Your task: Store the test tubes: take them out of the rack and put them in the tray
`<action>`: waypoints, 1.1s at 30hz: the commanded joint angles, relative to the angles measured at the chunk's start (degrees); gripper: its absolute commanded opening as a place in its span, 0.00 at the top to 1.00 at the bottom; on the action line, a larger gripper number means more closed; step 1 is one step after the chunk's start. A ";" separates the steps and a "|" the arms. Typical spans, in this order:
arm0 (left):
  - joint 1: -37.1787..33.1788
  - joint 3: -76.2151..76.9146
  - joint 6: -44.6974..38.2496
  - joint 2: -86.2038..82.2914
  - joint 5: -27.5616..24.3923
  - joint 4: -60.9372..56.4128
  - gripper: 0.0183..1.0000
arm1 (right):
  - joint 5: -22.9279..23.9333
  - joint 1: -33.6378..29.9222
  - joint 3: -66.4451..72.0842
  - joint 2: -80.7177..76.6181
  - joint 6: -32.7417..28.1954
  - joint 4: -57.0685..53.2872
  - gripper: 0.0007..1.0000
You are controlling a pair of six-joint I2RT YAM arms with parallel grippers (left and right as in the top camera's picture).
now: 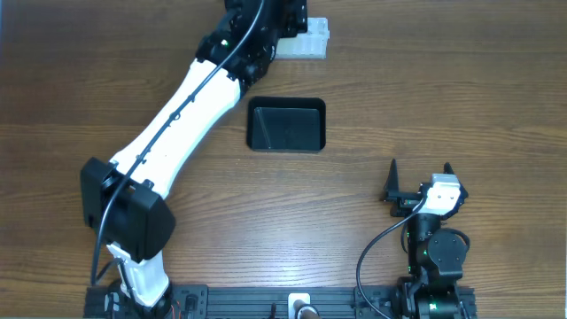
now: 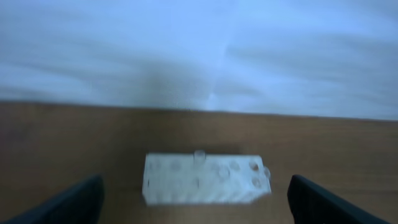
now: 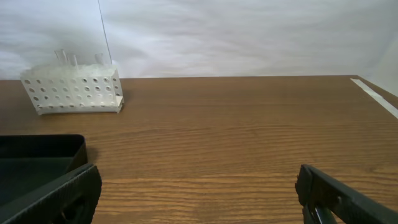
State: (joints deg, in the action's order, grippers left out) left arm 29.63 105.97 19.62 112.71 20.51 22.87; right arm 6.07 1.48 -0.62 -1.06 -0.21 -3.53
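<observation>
The wooden table [image 1: 461,89] carries everything. Across it the left arm [image 1: 177,115] stretches from its base to the far edge, where the white rack [image 1: 314,40] sits. The black tray [image 1: 286,125] lies mid-table, nearer the bases than the rack and just beside the left arm; nothing is in it. The right gripper [image 1: 420,165] sits low near its own base, well apart from both rack and tray, with its fingers spread wide and nothing between them.

The left gripper [image 2: 196,190] is the one that matters: its fingers are spread wide too and grip nothing, and the rack lies straight ahead of them, centred in the gap. The rack's long side runs from one finger toward the other, so its rows of holes lie across the opening. The clear test tubes [image 2: 199,154] stand upright in it with their tops poking just above, though how many there are is hard to tell. The left arm is much the nearer — the pick will likely call for closing on a single tube's top from above
</observation>
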 commanded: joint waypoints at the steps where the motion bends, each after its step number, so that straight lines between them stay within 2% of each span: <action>1: -3.67 0.07 -5.99 4.87 -4.72 -3.30 0.05 | -0.24 -0.42 0.33 0.04 0.17 -0.22 0.01; 8: -8.15 0.07 -9.01 11.28 -14.51 -9.09 0.03 | -0.24 -0.42 0.33 0.04 0.17 -0.22 0.01; 21: -8.48 0.07 -13.51 15.93 -16.06 -13.66 0.03 | -0.24 -0.42 0.33 0.04 0.17 -0.24 0.01; 25: -8.50 0.09 -14.75 17.66 -18.60 -16.15 0.03 | -0.24 -0.42 0.33 0.04 0.17 -0.22 0.01; 33: -8.55 0.09 -14.75 19.54 -18.58 -18.01 0.03 | -0.24 -0.42 0.33 0.04 0.17 -0.24 0.01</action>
State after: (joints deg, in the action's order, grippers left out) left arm 21.30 105.95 5.96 131.26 2.94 5.69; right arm 6.07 1.48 -0.62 -1.06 -0.21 -3.53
